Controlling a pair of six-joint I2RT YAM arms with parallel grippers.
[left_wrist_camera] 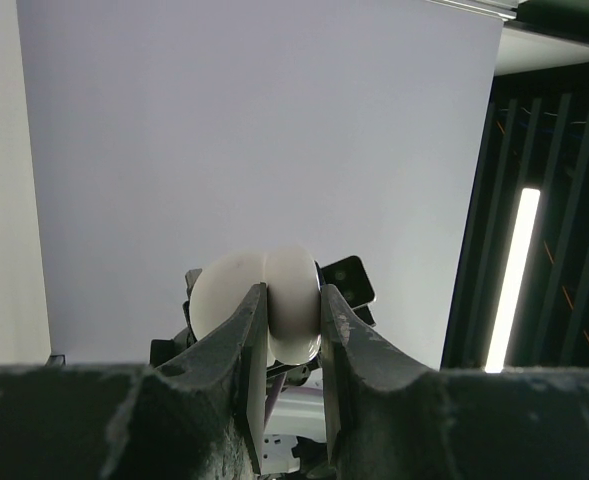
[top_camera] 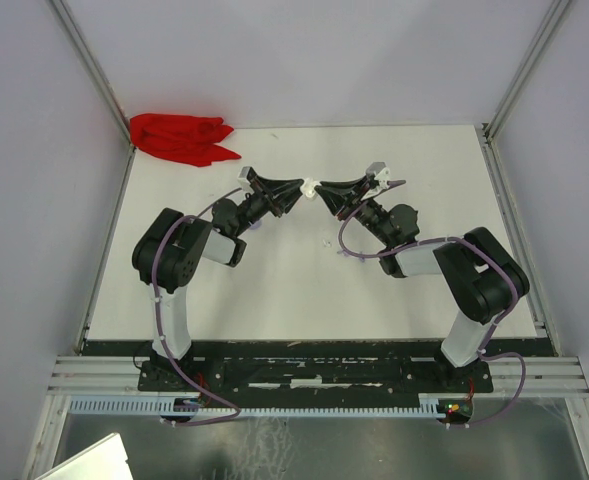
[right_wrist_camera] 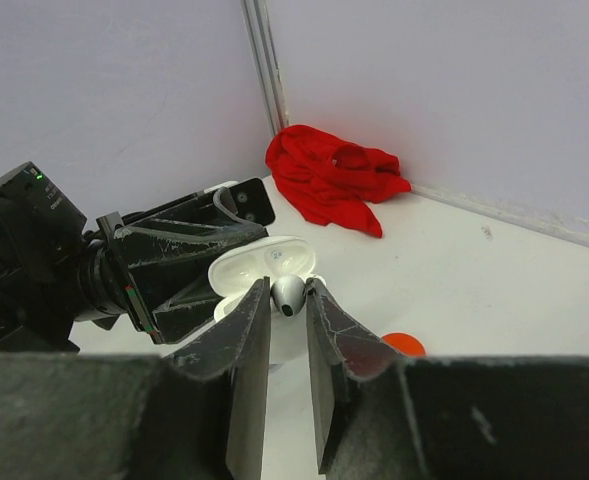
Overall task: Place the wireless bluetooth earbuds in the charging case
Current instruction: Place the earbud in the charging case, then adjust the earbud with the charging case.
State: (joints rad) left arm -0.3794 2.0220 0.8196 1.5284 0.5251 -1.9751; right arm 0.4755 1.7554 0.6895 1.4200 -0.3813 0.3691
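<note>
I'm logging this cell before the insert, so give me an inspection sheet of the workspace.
Surface: white table, no spills seen.
Job's things: open case held in the air; earbud at its mouth.
Clutter: red cloth in far left corner; red disc; white bit, too small to tell.
Grippers: left gripper shut on case; right gripper shut on earbud.
Cables: purple cables along both arms.
Surroundings: pale walls, metal frame.

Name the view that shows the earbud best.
Right wrist: the earbud is pinched in the right gripper, at the mouth of the open case. Left wrist shows only the case's outer shell in the left gripper; the earbud is hidden. In top external it is too small to make out.
</note>
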